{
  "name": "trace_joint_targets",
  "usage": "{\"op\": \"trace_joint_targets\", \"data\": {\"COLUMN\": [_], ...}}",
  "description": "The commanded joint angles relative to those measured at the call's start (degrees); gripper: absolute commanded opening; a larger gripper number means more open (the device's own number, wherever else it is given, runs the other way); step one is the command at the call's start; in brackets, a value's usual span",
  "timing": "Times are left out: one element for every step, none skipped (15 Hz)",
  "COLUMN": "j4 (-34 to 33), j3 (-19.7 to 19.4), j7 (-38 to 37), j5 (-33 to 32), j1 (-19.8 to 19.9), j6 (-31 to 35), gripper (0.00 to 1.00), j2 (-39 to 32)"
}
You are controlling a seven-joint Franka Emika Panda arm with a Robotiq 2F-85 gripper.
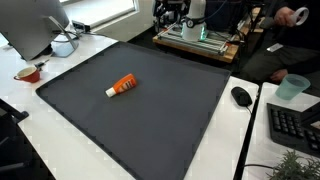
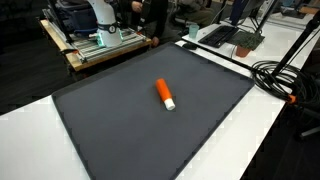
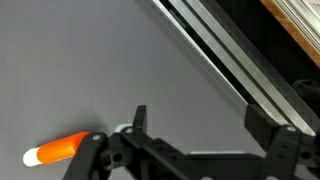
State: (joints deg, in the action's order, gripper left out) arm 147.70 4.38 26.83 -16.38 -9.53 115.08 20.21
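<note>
Only wrist view shows hand point(image 3: 198, 120) near orange cylinder point(image 3: 58, 150).

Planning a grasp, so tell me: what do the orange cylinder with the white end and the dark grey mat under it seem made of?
The orange cylinder with white end looks like smooth plastic: even, saturated colour. The dark grey mat looks like matte rubber or foam, no reflections; which one, I cannot tell.

A black mouse point(image 1: 241, 96), keyboard point(image 1: 295, 127) and teal cup point(image 1: 291, 88) sit beside the dark mat point(image 1: 160, 125).
</note>
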Motion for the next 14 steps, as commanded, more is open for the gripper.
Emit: {"op": "trace_joint_targets", "data": {"j4": [1.3, 1.8, 1.9, 1.8, 1.5, 1.1, 0.3, -0.5, -1.1, -1.7, -2.4, -3.1, -3.6, -3.9], "j3": [0.9, 1.1, 1.9, 2.7, 3.7, 4.8, 5.9, 6.9, 7.8, 8.7, 9.4, 9.9, 10.3, 10.7], "j7": [5.8, 7.8, 8.6, 9.1, 9.3, 8.9, 8.0, 7.7, 7.4, 7.3, 7.1, 7.1, 7.0, 6.3], "j5": [-2.7, -1.8, -2.3, -2.4, -3.2, -4.4, -6.2, -8.0, -10.3, -12.7, -15.4, -18.2, -21.2, -24.4], "j1": [-1.9, -2.9, -3.4, -4.0, -4.5, -4.8, -4.9, -5.2, -5.4, -5.5, -5.6, -5.7, -5.7, -5.9], "j6": [-0.1, 0.1, -0.4, -0.6, -1.0, -1.5, -2.1, -2.7, -3.1, -3.3, -3.7, -4.2, -4.8, -5.3], "gripper": [1.0, 1.0, 1.0, 1.0, 1.0, 1.0, 1.0, 1.0, 1.0, 1.0, 1.0, 1.0, 1.0, 1.0], "j2": [-1.3, -2.2, -3.3, -4.9, -6.6, -8.6, -10.6, -12.5, -14.1, -15.7, -17.1, -18.2, -18.9, -18.6]}}
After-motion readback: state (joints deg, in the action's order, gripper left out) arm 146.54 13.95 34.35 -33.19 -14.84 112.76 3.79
